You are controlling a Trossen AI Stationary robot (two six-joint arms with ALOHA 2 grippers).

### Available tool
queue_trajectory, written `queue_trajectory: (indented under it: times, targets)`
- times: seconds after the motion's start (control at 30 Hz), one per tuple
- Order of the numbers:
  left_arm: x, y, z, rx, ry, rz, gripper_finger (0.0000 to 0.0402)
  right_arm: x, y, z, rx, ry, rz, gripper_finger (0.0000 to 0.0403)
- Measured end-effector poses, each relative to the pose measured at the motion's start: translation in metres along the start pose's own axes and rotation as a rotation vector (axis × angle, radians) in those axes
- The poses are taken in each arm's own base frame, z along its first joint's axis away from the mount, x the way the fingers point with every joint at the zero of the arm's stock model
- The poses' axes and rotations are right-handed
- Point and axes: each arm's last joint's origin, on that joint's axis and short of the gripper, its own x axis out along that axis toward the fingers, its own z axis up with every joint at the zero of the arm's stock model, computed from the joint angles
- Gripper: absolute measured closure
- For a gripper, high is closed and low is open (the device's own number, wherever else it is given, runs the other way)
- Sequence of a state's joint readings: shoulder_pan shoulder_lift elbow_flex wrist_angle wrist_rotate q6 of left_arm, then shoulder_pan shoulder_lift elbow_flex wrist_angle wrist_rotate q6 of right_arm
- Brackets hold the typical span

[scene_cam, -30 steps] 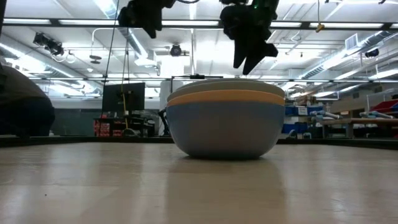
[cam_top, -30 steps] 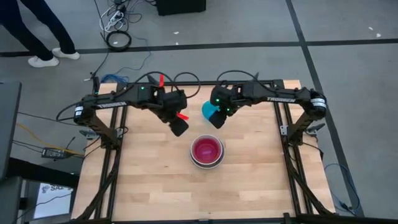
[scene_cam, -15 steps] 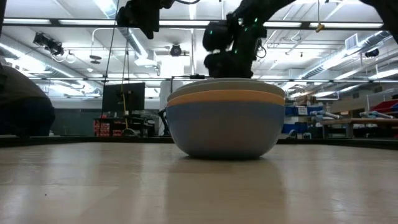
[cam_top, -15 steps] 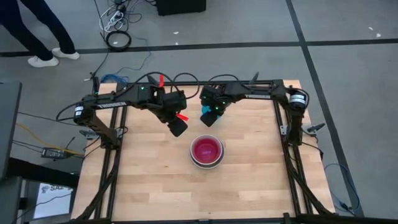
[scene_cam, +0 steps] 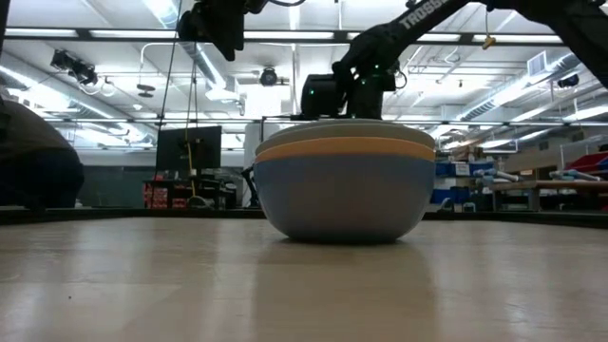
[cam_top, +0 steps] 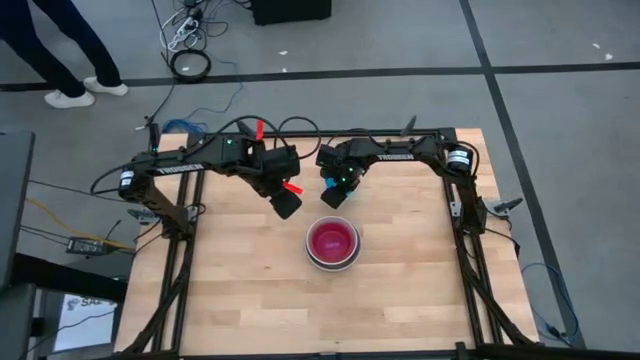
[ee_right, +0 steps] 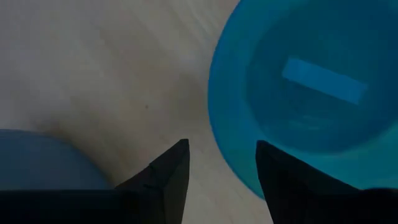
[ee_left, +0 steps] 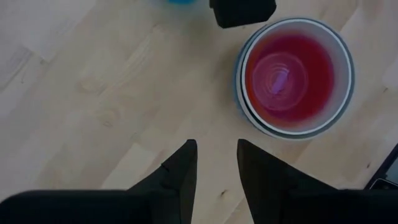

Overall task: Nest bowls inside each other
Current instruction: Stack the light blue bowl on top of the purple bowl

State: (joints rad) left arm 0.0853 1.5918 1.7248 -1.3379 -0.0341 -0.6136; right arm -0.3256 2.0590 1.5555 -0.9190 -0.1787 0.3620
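High view: the nested stack of bowls stands near the middle of the wooden table, and its inside shows red-pink. The left gripper hangs above the table, up and to the left of the stack, with nothing visible between its fingers. The right gripper is just behind the stack, and a bit of the small teal bowl shows beside it.

Low view: the stack rests on the table – grey-blue outer wall, an orange band, a pale rim on top. The right arm reaches down behind the stack; the left gripper is high up near the picture's top edge.

Left wrist view: the left gripper has its fingers only a narrow gap apart and holds nothing. The stack lies ahead of it, with a small purple strip in the centre of the red inside.

Right wrist view: the right gripper has its fingers partly open, and the rim of the teal bowl lies just beside one finger – I cannot tell if they touch it. The bowl rests on the table.
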Motion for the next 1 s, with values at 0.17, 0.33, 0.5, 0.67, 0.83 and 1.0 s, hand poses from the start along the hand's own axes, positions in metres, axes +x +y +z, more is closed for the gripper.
queue_trajectory:
  times: [0.17,0.33,0.5,0.67,0.83,1.0]
  targets:
    - [0.000,0.000,0.000,0.000,-0.005,0.007,0.0279,0.001,-0.001,0.001,0.003,-0.008,-0.017,0.0277]
    - [0.000,0.000,0.000,0.001,-0.012,0.018,0.0279,-0.010,-0.005,0.001,-0.021,-0.020,-0.018,0.0385]
    - [0.000,0.001,0.001,0.001,-0.016,0.023,0.0280,-0.034,-0.003,0.002,-0.057,-0.043,-0.067,0.0399]
    - [0.001,0.001,0.001,0.008,-0.033,0.049,0.0280,-0.081,0.015,-0.003,-0.115,-0.125,-0.036,0.0402]
    - [0.001,0.003,0.001,0.008,-0.043,0.079,0.0280,-0.134,0.054,-0.032,-0.211,-0.206,0.087,0.0402]
    - [0.001,0.004,0.000,0.034,-0.044,0.104,0.0280,-0.161,0.091,-0.068,-0.288,-0.241,0.181,0.0403]
